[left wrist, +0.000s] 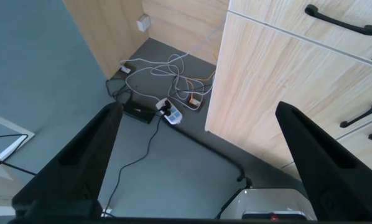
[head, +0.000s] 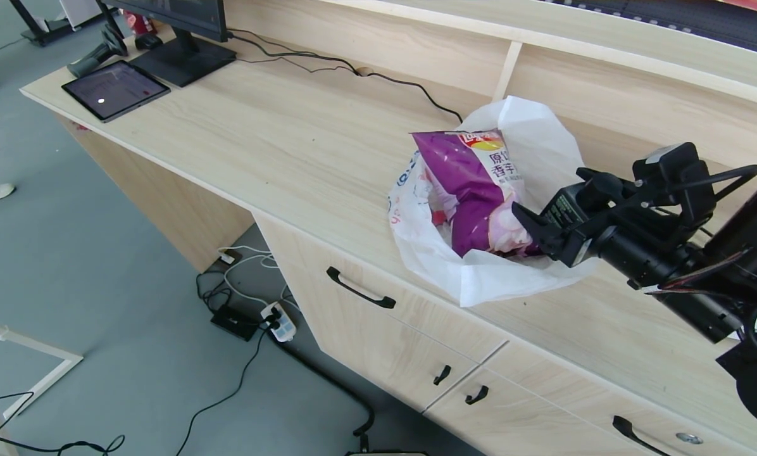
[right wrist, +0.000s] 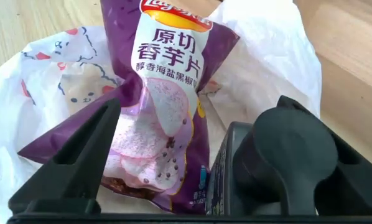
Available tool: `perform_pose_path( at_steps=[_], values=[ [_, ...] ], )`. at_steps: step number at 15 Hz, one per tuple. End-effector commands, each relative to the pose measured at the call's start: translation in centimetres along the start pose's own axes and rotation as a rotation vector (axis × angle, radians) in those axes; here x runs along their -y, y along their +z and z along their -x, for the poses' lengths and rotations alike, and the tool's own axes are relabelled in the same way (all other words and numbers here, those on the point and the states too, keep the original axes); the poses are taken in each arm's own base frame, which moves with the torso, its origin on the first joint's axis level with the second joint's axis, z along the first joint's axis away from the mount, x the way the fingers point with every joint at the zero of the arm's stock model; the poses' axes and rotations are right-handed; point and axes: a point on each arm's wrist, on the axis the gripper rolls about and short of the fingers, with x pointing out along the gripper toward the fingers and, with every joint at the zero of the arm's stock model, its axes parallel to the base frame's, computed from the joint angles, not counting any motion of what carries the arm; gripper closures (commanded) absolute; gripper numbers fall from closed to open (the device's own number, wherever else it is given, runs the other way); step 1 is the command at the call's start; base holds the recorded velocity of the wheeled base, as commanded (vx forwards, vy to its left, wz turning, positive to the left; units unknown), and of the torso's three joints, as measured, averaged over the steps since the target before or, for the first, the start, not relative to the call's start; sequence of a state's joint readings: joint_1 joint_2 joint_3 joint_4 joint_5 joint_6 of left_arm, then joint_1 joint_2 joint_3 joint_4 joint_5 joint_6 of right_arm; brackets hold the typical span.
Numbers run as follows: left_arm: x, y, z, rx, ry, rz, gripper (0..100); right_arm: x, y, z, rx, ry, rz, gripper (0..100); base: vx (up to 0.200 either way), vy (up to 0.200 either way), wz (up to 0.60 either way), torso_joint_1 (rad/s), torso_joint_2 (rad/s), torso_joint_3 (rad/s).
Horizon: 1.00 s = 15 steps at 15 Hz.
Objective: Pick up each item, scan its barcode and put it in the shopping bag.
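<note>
A white shopping bag [head: 543, 142] [right wrist: 267, 43] lies open on the wooden counter [head: 277, 145]. A purple chips bag [head: 473, 190] [right wrist: 167, 124] stands in its mouth, the top sticking out. My right gripper [head: 546, 190] [right wrist: 195, 106] hovers at the bag's opening, right beside the chips bag, fingers spread. A black labelled object [head: 565, 215] [right wrist: 285, 155] sits against one of its fingers; the other finger is clear of it. My left gripper [left wrist: 195, 106] hangs open and empty over the floor in front of the drawers.
At the counter's far left stand a monitor [head: 176, 19], a tablet [head: 114, 88] and a handheld scanner [head: 93, 57]. A black cable [head: 404, 82] runs along the back. Drawer fronts with handles [head: 359, 288] [left wrist: 341, 18] are below; a power strip [head: 277, 320] [left wrist: 170, 112] lies on the floor.
</note>
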<state>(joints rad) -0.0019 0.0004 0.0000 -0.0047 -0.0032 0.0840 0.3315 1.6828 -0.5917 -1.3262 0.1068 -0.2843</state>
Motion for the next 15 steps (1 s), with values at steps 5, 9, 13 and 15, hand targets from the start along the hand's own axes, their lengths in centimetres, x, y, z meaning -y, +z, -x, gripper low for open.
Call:
perform_pose_path(
  at_steps=[5,9,13,15],
  values=[
    [0.0,0.0,0.0,0.002,-0.001,-0.002,0,-0.2,-0.8,-1.8,0.000,0.005,-0.005,0,0.000,0.000,0.00,0.000,0.00,0.000],
    [0.0,0.0,0.0,0.000,0.001,-0.002,0,0.0,-0.3,-3.5,0.045,-0.005,-0.004,0,0.000,0.000,0.00,0.000,0.00,0.000],
    [0.0,0.0,0.0,0.000,-0.001,-0.002,0,-0.8,0.7,-4.0,0.087,0.017,-0.008,0,0.000,0.000,0.00,0.000,0.00,0.000],
    [0.0,0.0,0.0,0.002,0.001,0.000,0,-1.6,0.8,-3.9,0.084,0.039,-0.016,0,0.000,0.000,0.00,0.000,0.00,0.000]
  ],
)
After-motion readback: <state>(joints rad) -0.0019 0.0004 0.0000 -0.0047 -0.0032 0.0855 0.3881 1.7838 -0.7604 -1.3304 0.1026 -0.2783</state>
